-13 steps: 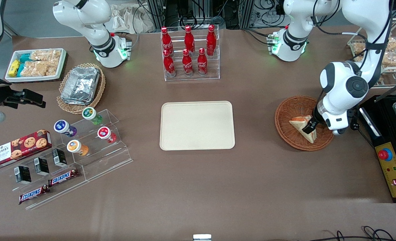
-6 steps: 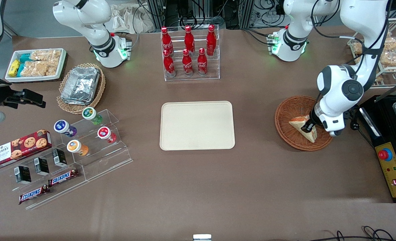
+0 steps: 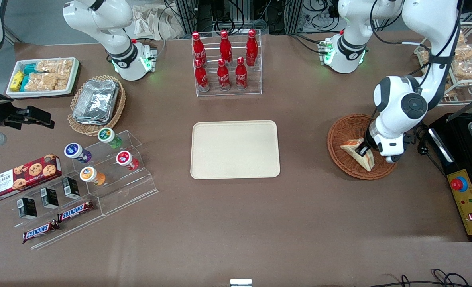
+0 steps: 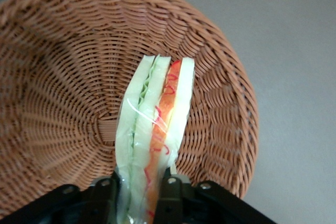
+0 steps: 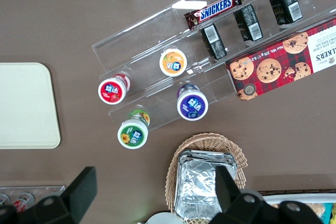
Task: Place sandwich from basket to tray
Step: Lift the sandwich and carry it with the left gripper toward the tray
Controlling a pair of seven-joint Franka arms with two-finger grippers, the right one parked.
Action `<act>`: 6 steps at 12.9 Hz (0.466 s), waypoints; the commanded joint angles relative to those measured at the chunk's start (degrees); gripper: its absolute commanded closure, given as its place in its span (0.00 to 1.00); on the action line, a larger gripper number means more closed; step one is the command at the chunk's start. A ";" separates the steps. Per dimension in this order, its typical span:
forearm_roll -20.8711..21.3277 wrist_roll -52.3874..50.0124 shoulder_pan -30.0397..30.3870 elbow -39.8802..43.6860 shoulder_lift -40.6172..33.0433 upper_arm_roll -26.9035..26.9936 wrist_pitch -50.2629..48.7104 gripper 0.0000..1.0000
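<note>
We see the gripper over the basket, its dark fingers clamped on the sandwich, a wedge of pale bread with green and red-orange layers under clear film. Below it curves the basket's reddish-brown woven wicker. The flat, cream, round-cornered tray lies well apart from the basket, toward the parked arm's end.

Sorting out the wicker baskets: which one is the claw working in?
The reddish-brown basket at the working arm's end; the claw grips the sandwich there. The tan basket holds foil containers.

Brown table w/ tray, basket
</note>
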 commanded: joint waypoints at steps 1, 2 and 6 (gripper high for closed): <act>0.72 5.72 -0.14 6.47 -3.21 0.07 -11.57 1.00; 0.72 8.17 -0.14 11.11 -3.30 -0.02 -18.50 1.00; 0.28 14.78 -0.14 25.63 -2.78 -5.53 -35.07 1.00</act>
